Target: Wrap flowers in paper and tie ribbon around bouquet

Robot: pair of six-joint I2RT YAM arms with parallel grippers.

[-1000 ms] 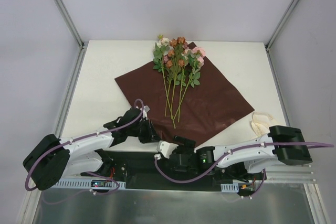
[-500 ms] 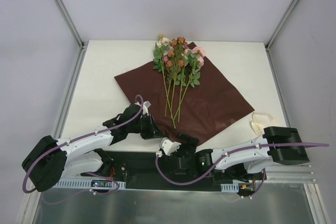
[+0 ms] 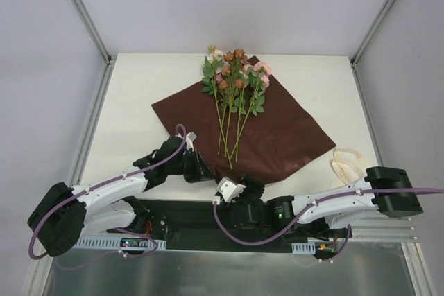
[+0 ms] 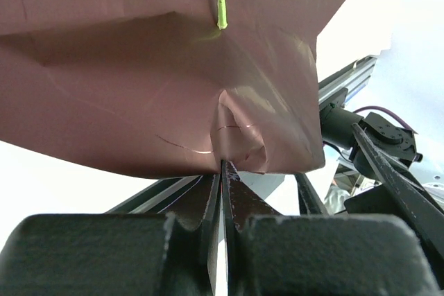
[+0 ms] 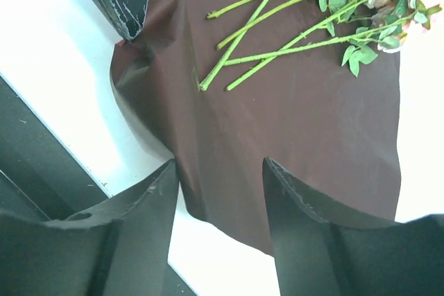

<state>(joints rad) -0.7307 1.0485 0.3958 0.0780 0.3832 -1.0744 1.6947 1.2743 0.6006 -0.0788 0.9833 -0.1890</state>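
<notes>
I see my left gripper (image 4: pixel 223 168) pinching the paper (image 4: pixel 125 81) at its near edge. My right gripper (image 5: pixel 218 164) hovers over that edge, jaws apart, empty.

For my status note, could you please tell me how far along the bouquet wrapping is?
Done: the flowers lie on the paper. In hand: the left gripper pinches the paper's near edge; the right gripper, open, hovers over its near corner. Left: rolling the cone and tying the ribbon, untouched at right.

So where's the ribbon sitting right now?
In the top view, the ribbon lies bunched on the table's right side, just off the paper's right corner and close to the right arm.
</notes>
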